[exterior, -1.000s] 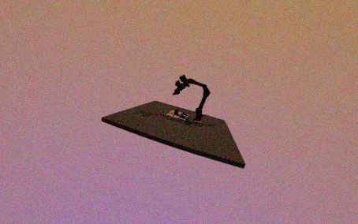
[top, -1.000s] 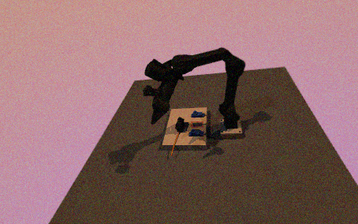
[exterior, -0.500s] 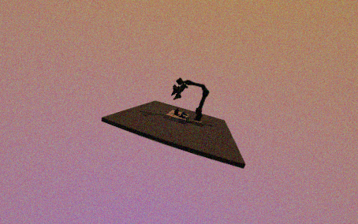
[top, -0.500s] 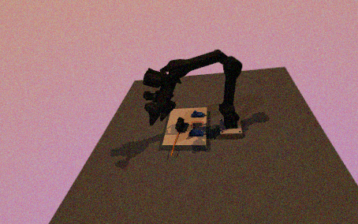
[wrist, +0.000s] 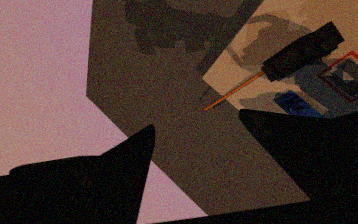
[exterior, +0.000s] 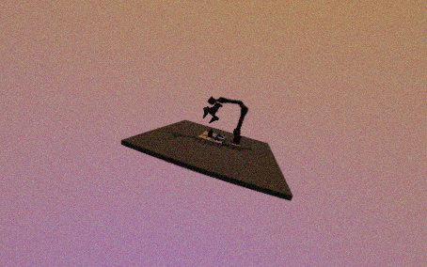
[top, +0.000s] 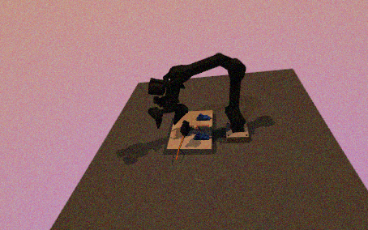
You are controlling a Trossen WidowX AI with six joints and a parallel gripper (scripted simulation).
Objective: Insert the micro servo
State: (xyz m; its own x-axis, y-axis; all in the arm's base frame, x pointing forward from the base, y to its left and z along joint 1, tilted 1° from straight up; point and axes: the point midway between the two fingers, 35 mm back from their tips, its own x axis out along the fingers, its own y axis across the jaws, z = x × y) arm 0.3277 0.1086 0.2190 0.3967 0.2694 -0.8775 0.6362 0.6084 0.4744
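The loose micro servo, a black block [top: 185, 128] [exterior: 211, 133] [wrist: 302, 51], rests on the tan deck [top: 173, 145] [wrist: 220, 80]; which way its shaft points cannot be told. Its thin orange cable [top: 179, 149] [wrist: 232, 92] runs out past the deck's edge. The marked pocket's red outline [wrist: 320, 75] lies beside the servo, between two blue parts. My gripper [top: 167, 125] [exterior: 208, 119] [wrist: 196, 121] is open and empty, above the deck's outer side. In the wrist view the servo is up and right of the space between the fingertips.
Two blue parts, one at the back [top: 203, 117] and one at the front [top: 201, 136] [wrist: 299, 104], sit on the deck on either side of the pocket. The arm's base [top: 237, 134] stands just right of the deck. The arm's shadow crosses the deck and the dark table [top: 243, 182] [exterior: 226, 162].
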